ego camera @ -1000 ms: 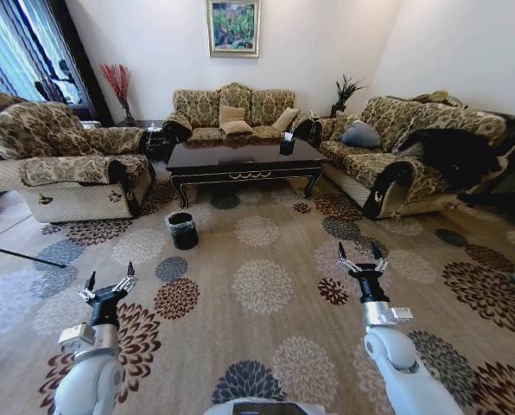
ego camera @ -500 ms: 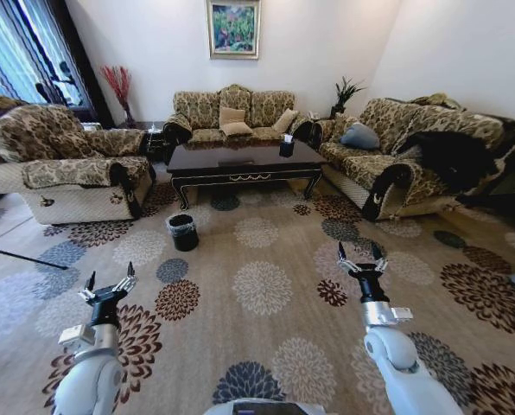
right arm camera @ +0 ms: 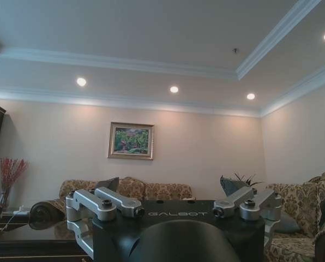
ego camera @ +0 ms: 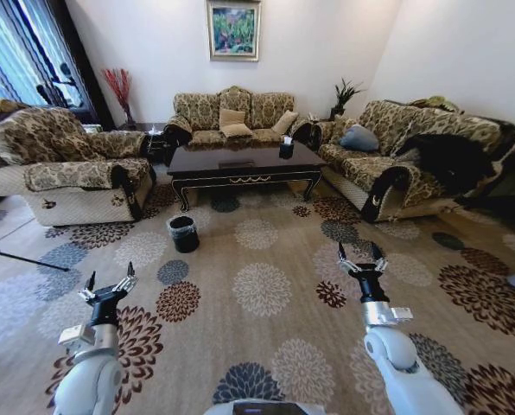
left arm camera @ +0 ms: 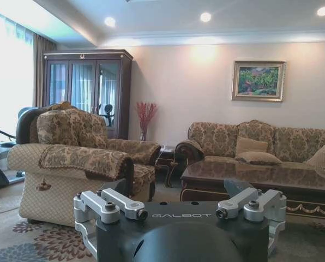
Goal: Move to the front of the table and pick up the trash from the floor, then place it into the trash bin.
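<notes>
The floor is a big soft rug (ego camera: 266, 337) with round flower shapes in brown, blue and cream. Three puffy sofas with a leafy gold pattern stand around it: one by the far wall (ego camera: 232, 112), one on the left (ego camera: 67, 164), one on the right (ego camera: 404, 151). A framed picture (ego camera: 234, 28) hangs on the pale wall above the far sofa.

The counter (ego camera: 240, 162) stands in the middle, in front of the far sofa. It is long, low, dark and shiny, with curvy legs and a gold trim. A small dark box (ego camera: 286, 147) sits near its right end.

The bin (ego camera: 183, 232) is small, round and black, with a crinkly clear bag over its rim. It stands on the rug near the counter's front left corner.

No trash can be made out on the rug.

The left hand (ego camera: 109, 284) and the right hand (ego camera: 362, 257) are both held high over the near rug, well apart. Both are open and hold nothing.
</notes>
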You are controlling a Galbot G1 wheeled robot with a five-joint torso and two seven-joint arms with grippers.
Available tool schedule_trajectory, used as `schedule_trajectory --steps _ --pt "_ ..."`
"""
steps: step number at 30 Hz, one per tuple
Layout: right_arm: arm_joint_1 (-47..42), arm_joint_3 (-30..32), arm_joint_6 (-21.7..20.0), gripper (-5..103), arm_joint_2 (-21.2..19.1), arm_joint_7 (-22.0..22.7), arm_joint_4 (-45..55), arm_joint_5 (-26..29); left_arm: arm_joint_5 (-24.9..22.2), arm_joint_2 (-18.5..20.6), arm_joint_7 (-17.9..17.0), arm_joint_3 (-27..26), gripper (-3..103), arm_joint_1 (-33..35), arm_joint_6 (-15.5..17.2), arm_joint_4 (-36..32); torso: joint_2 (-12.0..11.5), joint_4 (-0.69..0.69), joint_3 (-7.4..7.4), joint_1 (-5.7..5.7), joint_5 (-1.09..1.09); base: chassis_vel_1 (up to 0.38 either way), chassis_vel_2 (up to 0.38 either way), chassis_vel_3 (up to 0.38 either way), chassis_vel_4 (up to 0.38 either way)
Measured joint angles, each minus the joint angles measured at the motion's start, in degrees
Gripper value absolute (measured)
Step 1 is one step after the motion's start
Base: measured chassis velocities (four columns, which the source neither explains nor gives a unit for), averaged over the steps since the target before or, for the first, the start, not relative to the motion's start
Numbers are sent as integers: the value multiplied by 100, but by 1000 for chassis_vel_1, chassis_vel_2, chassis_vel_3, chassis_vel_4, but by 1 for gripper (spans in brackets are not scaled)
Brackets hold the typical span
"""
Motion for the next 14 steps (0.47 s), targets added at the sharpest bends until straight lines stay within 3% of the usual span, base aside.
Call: schedule_trajectory --steps 14 --pt "0 0 0 100 0 0 0 0 0 0 0 0 100 0 0 0 397 0 219 178 0 0 0 0 0"
